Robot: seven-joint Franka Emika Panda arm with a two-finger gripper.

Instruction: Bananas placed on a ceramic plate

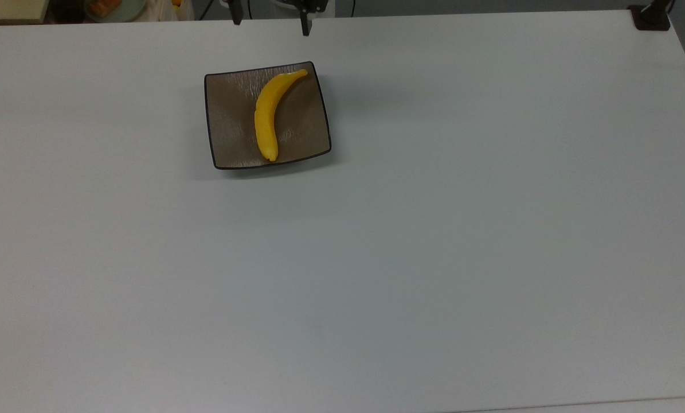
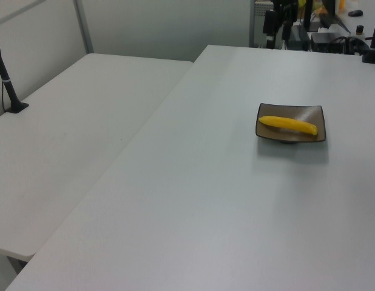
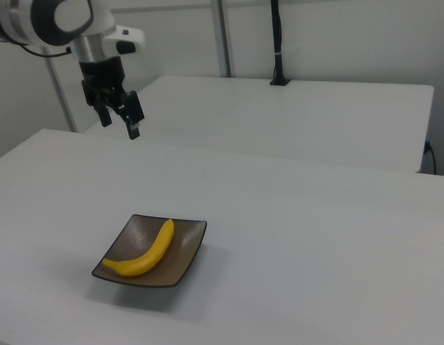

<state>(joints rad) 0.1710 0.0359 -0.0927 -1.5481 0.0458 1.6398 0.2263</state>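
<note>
Yellow and smooth, the banana point(image 1: 267, 117) lay on the ceramic plate point(image 1: 230, 123), resting free with nothing gripping it. In the top view it ran from its stem at about 1 o'clock on the plate, close to the rim there, down to its blunt end at about 6 o'clock, curving toward 9 o'clock in between. In the right view the banana point(image 3: 149, 251) ran from the middle of the plate's far edge to its near-left corner.

Square, glossy and brown with a thin black rim, the plate sat flat on the white table point(image 1: 434, 229), toward 11 o'clock of the tabletop in the top view. In the left view the banana point(image 2: 289, 125) lay lengthwise across the plate point(image 2: 289, 137).

Raised well above the table, the gripper point(image 3: 118, 120) hung at about 11 o'clock from the plate in the right view, well apart from it. Its two dark fingers point(image 3: 133, 126) pointed down, spread apart and holding nothing. In the top view the fingertips point(image 1: 305, 26) appeared at the frame's upper edge, beyond the plate at 12 o'clock.

A second white table point(image 3: 315, 115) stood behind.
</note>
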